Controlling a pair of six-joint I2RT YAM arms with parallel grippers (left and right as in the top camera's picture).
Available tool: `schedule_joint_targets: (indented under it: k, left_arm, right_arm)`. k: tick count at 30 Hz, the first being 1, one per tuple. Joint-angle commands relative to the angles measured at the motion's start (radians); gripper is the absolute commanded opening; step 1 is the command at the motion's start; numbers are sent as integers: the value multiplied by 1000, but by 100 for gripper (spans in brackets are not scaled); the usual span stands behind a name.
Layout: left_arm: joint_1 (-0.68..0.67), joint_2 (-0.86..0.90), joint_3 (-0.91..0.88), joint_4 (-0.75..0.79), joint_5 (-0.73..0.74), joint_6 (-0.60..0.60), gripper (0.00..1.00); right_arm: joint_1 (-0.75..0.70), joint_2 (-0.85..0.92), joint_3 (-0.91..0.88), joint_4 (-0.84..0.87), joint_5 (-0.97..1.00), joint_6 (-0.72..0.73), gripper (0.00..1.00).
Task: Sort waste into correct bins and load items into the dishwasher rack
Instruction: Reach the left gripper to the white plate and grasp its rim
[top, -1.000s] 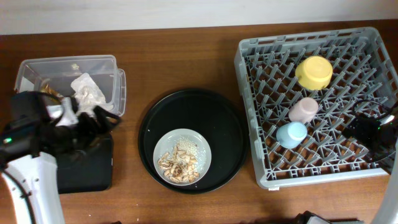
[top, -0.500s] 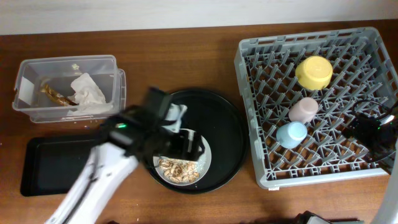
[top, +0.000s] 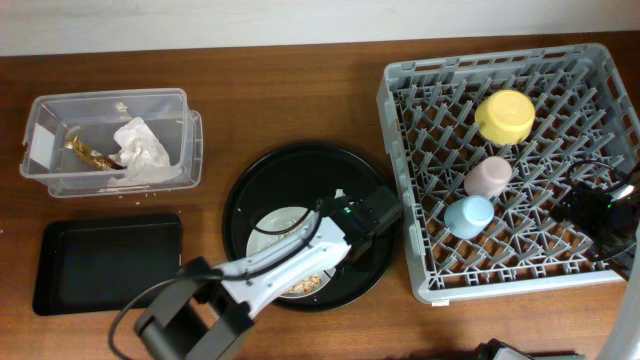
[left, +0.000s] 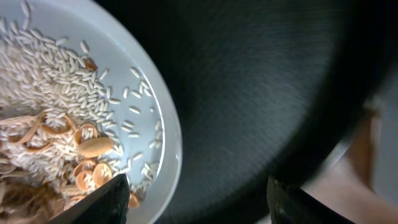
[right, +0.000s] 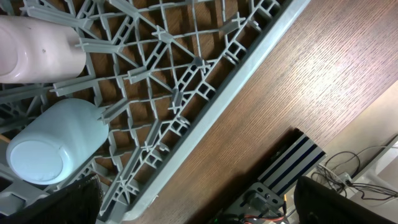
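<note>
We can see only a bit of the plate (top: 272, 225) under the left arm (top: 290, 255). The pink cup (right: 37, 46) is cut off.

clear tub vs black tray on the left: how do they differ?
The clear tub is see-through; the black tray is opaque. The tub has tall walls; the tray is shallow. The tub holds a napkin and a wrapper; the tray shows nothing inside. Both are rectangular, with similar footprints.
</note>
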Motion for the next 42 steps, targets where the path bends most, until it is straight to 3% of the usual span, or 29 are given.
schedule_joint_targets:
  k: [1, 6, 14, 16, 19, 22, 29, 42]
  left_arm:
    - [3, 53, -3, 4, -32, -44, 62]
    - [3, 80, -3, 6, -117, -86, 47]
    - [3, 150, -3, 12, -140, -99, 41]
    - [3, 150, -3, 11, -141, -99, 30]
    - [3, 150, -3, 11, -140, -99, 28]
    - [3, 150, -3, 3, -140, -98, 13]
    - [3, 150, 4, -36, -141, -99, 1]
    - [60, 149, 241, -388, -219, -99, 1]
  right_arm:
    - [-5, 1, -2, 0, 9, 8, 99]
    - [-5, 1, -2, 0, 9, 9, 99]
    - [-5, 1, -2, 0, 8, 8, 99]
    - [-5, 1, -2, 0, 9, 8, 99]
    - [-5, 1, -2, 0, 9, 8, 99]
    - [-5, 1, -2, 0, 9, 8, 99]
    - [-5, 1, -2, 0, 9, 8, 99]
    - [-5, 1, -2, 0, 9, 8, 99]
